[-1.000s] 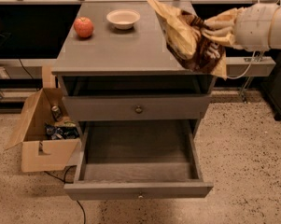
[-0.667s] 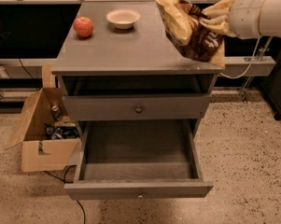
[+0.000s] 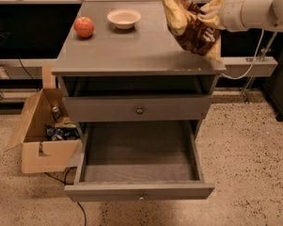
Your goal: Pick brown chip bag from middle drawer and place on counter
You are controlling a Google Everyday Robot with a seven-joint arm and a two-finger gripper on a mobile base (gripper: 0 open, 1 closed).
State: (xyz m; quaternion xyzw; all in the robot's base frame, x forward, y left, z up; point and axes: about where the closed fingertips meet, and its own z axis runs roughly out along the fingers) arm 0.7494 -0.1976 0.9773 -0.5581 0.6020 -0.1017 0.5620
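The brown chip bag (image 3: pixel 190 25), crinkled, dark brown with a pale yellow-tan end, hangs in the air over the right side of the counter (image 3: pixel 131 46). My gripper (image 3: pixel 211 17) comes in from the upper right on a white arm and is shut on the bag's right side. The bag's lower end hangs just above the counter's right edge. The middle drawer (image 3: pixel 138 154), the lowest one, stands pulled out and holds nothing.
A red apple (image 3: pixel 84 27) and a white bowl (image 3: pixel 124 18) sit at the back left of the counter. The drawer with the brass knob (image 3: pixel 139 110) is shut. An open cardboard box (image 3: pixel 44 131) with clutter stands on the floor to the left.
My gripper has moved the chip bag back over the counter's right side.
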